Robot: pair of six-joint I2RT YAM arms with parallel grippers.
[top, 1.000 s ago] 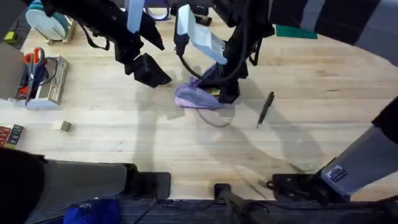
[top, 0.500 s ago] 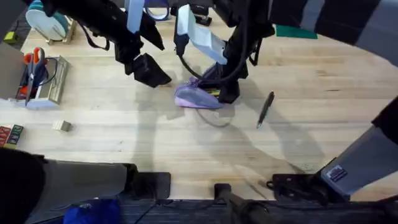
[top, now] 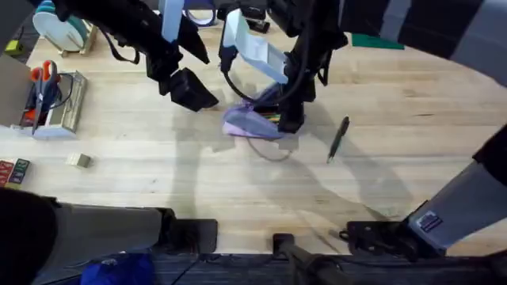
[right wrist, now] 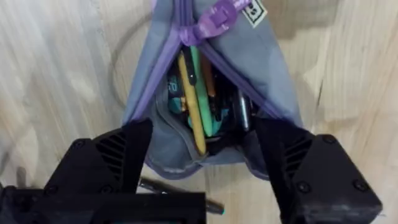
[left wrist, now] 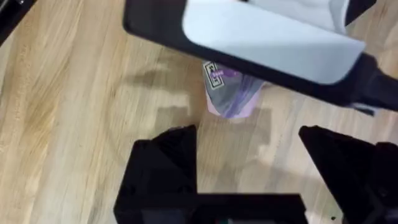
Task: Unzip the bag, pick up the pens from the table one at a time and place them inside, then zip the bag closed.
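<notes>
Overhead view: right pincer (top: 290, 121), spread wide, hovers over the open purple bag (top: 249, 123); left pincer (top: 190, 91) open beside it. One pen (top: 338, 138) lies right of bag; closing carelessly could snag fabric.

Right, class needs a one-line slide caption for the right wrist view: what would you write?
Right gripper, fingers spread, poised over the unzipped lavender bag, which already holds several pens.
</notes>
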